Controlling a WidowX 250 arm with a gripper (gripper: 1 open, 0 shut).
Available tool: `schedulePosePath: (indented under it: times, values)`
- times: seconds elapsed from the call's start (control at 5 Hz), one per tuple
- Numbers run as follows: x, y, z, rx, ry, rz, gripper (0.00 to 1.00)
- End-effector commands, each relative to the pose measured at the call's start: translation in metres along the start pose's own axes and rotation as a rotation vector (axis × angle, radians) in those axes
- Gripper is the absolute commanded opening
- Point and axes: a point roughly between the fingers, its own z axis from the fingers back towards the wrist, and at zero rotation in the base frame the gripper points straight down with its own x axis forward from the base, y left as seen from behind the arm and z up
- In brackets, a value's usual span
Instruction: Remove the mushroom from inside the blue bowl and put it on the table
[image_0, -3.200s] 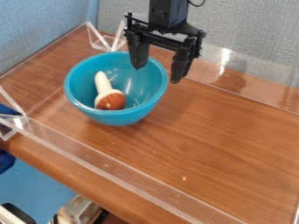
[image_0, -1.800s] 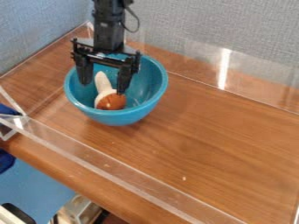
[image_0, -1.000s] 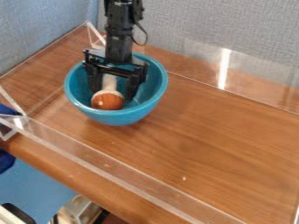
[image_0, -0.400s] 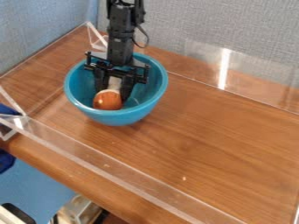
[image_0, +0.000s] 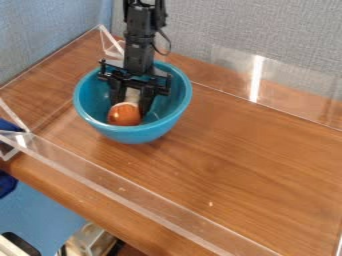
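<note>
Fingers close on mushroom inside bowl

Fingers (image_0: 132, 95) of the black arm reach steeply down into the blue bowl (image_0: 94, 112), and we see them drawn in tight around the mushroom (image_0: 126, 113), pinching its cream stem just above the reddish-brown cap. We find the mushroom low inside the bowl, its cap near the bottom. We place the bowl at the far left of the brown wooden surface (image_0: 241, 150), close to the back corner formed by the clear acrylic walls (image_0: 287, 72). We see the arm rising almost straight up from the bowl toward the top edge of the view, against a blue-grey backdrop. We note bare wood on the near right.
</note>
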Motion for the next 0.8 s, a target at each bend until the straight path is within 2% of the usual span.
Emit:
schedulePosePath:
  times: [0.0, 0.6]
  values:
    - [0.0071, 0.0004, 0.0154, -0.007, -0.048, 0.001, 0.00]
    - [0.0103, 0.0026, 0.0147, -0.017, -0.033, 0.007, 0.00]
